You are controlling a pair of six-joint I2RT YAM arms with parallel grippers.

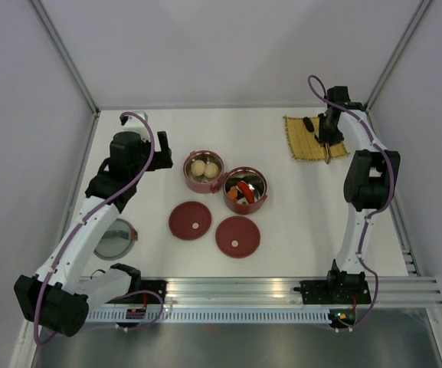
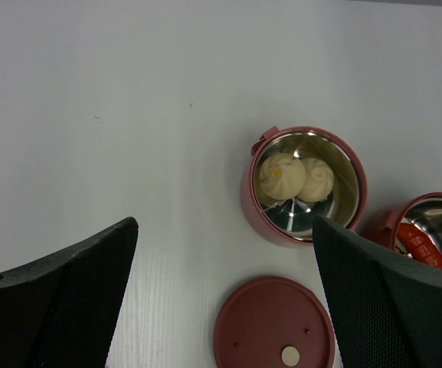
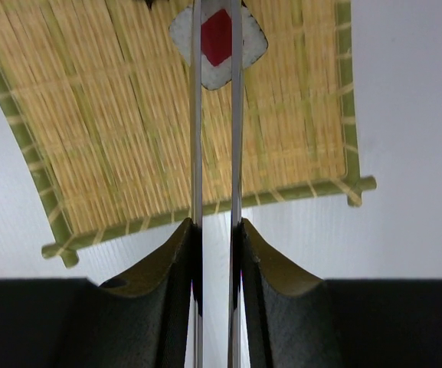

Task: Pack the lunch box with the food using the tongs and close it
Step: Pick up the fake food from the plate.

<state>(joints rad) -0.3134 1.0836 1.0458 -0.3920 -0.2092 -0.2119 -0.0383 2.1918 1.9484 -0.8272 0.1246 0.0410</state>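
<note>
My right gripper (image 3: 215,226) is shut on the tongs (image 3: 196,115), whose two thin silver arms run up over the yellow woven mat (image 3: 113,130). Their tips straddle a white piece of food with a red centre (image 3: 217,38). In the top view this gripper (image 1: 326,138) hangs over the mat (image 1: 301,142) at the back right. The lunch box is two open dark-red bowls: one (image 1: 203,170) holds two pale balls (image 2: 282,175), the other (image 1: 245,188) holds orange and red bits. Two red lids (image 1: 189,221) (image 1: 237,235) lie in front. My left gripper (image 2: 224,222) is open and holds nothing, above the table beside the bowls.
A black piece (image 1: 307,123) lies on the mat's far side. A round silver dish (image 1: 113,239) sits under my left arm near the front left. Grey walls close in the table at the left, back and right.
</note>
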